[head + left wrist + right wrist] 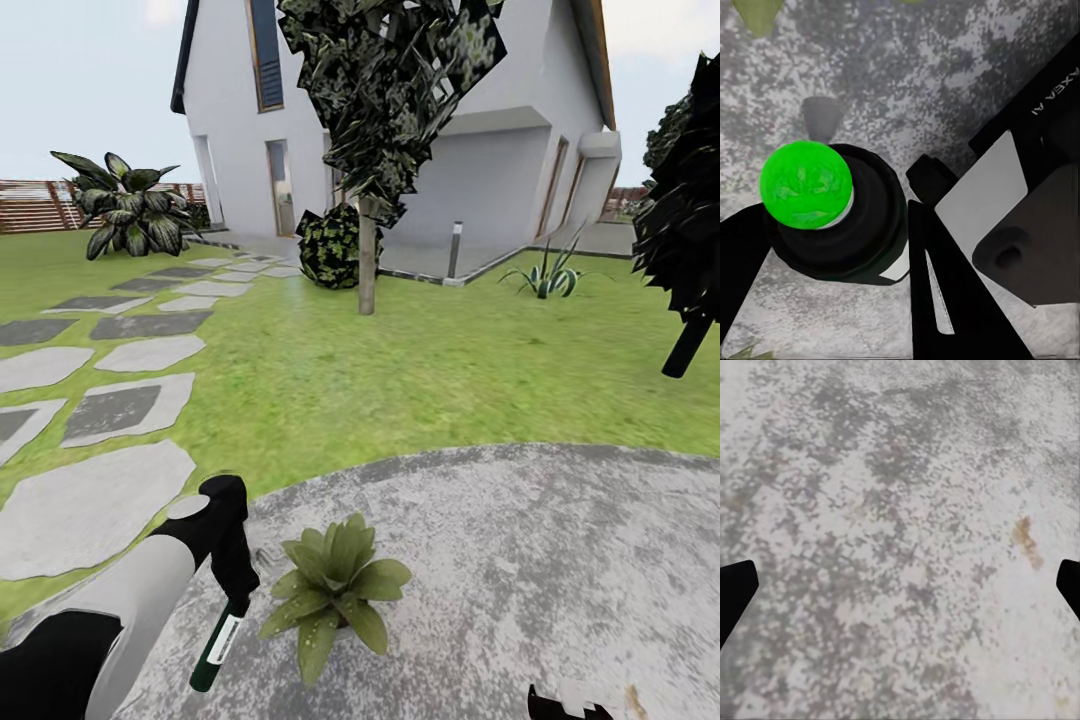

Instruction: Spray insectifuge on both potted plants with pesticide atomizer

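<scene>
Just beside the potted plant (335, 590), the left hand (232, 590) grips the pesticide atomizer (218, 645); spraying step, next aim nozzle at leaves.

Dark green atomizer (218, 638), speckled green plant (335, 590), mottled grey patio (560, 560)

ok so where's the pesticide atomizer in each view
Head view: the pesticide atomizer is at lower left, held in the left pincer, beside the potted plant.
Left wrist view: seen end-on at centre left, between the pincer's fingers.
Right wrist view: not in it.
Shared landmark: the grey mottled patio.
</scene>
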Controlling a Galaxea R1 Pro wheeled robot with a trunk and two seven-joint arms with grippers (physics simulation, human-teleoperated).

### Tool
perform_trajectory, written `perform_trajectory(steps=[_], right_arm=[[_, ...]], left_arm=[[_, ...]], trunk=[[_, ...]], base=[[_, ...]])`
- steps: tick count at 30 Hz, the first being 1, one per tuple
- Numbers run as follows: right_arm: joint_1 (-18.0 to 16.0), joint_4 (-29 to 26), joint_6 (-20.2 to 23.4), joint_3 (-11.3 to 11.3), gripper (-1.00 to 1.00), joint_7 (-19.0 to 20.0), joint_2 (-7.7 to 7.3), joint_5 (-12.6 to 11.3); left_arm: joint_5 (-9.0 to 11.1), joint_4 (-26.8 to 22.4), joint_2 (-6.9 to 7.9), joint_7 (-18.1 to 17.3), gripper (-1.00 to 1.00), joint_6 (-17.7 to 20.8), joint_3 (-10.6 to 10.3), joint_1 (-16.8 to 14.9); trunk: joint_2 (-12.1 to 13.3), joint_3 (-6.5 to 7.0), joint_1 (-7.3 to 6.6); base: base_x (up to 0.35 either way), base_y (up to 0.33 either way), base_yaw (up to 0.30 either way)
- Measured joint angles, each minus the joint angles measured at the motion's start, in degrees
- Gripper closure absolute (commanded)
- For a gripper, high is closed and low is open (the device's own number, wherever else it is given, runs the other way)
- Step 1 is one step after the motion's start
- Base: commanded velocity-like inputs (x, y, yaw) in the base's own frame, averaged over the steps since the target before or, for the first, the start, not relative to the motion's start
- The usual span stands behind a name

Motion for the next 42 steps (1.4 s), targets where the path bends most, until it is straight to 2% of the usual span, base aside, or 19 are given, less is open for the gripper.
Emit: perform_trajectory(steps=[4,7,11,14,17,19,24,25,28,31,32,34,36,42], right_arm=[[0.00,-0.05,0.00,0.00,-1.00,0.00,0.02,-0.01],[0.00,-0.06,0.00,0.00,-1.00,0.00,0.00,0.01],[0.00,-0.06,0.00,0.00,-1.00,0.00,0.01,-0.01],[0.00,-0.06,0.00,0.00,-1.00,0.00,0.00,0.00],[0.00,-0.06,0.00,0.01,-1.00,0.00,0.02,0.04],[0.00,-0.06,0.00,0.00,-1.00,0.00,0.00,0.02],[0.00,-0.05,0.00,-0.01,-1.00,0.00,0.05,0.03],[0.00,-0.05,0.00,-0.01,-1.00,0.00,0.07,0.04],[0.00,-0.05,0.00,0.00,-1.00,0.00,0.08,0.04],[0.00,0.05,0.00,0.00,-1.00,0.03,0.01,0.07],[0.00,0.08,0.00,0.01,-1.00,0.05,-0.06,0.09],[0.00,0.11,0.00,0.07,-1.00,0.08,-0.20,0.12],[0.00,0.12,0.00,0.08,-1.00,0.09,-0.24,0.13],[0.00,0.12,0.00,0.09,-1.00,0.07,-0.27,0.13]], left_arm=[[-0.17,-0.43,0.01,0.00,1.00,0.00,0.01,3.40],[-0.19,-0.55,-0.20,0.00,1.00,0.00,0.20,3.98],[0.01,-0.99,-2.15,0.03,1.00,-0.03,-0.14,4.03],[-0.12,-1.02,-1.51,0.03,1.00,-0.17,-0.19,3.92],[-1.93,-1.04,1.56,0.01,1.00,-0.17,0.03,3.98],[-2.25,-1.04,2.03,0.01,1.00,-0.17,-0.07,4.06],[-2.40,-1.66,1.52,0.01,1.00,0.01,0.23,3.68],[-2.45,-3.21,1.45,0.02,1.00,0.09,0.27,3.46],[-2.49,-6.21,1.87,0.00,1.00,0.36,0.19,3.43],[-2.47,-6.96,2.12,0.04,1.00,1.82,-0.05,4.05],[-2.54,-6.94,2.11,0.91,1.00,1.96,-0.08,4.23],[-2.78,-6.36,2.05,5.38,1.00,2.18,0.11,4.47],[-2.76,-6.19,1.85,7.35,1.00,2.27,0.44,4.53],[-2.26,-6.10,1.61,7.76,1.00,2.35,0.58,4.54]], trunk=[[0.00,0.00,0.00],[0.00,0.00,0.00],[0.00,0.01,0.00],[0.00,0.01,0.00],[0.00,0.01,0.00],[0.00,0.01,0.00],[0.00,0.01,0.00],[0.00,0.01,0.00],[0.00,0.01,0.00],[0.00,0.00,0.00],[0.00,0.00,0.00],[0.00,0.01,0.00],[0.00,0.01,0.00],[0.00,0.01,-0.03]], base=[[0.004,0.000,0.005],[0.000,0.000,0.000],[0.000,0.000,0.000],[0.000,0.000,0.000],[0.000,0.000,0.000],[0.000,0.000,0.000],[0.000,0.000,0.101],[0.000,0.000,0.211],[0.000,0.000,0.084],[0.000,0.000,0.012],[0.000,0.000,0.003],[0.000,0.000,0.001],[0.000,0.000,0.000],[0.137,-0.019,0.000]])
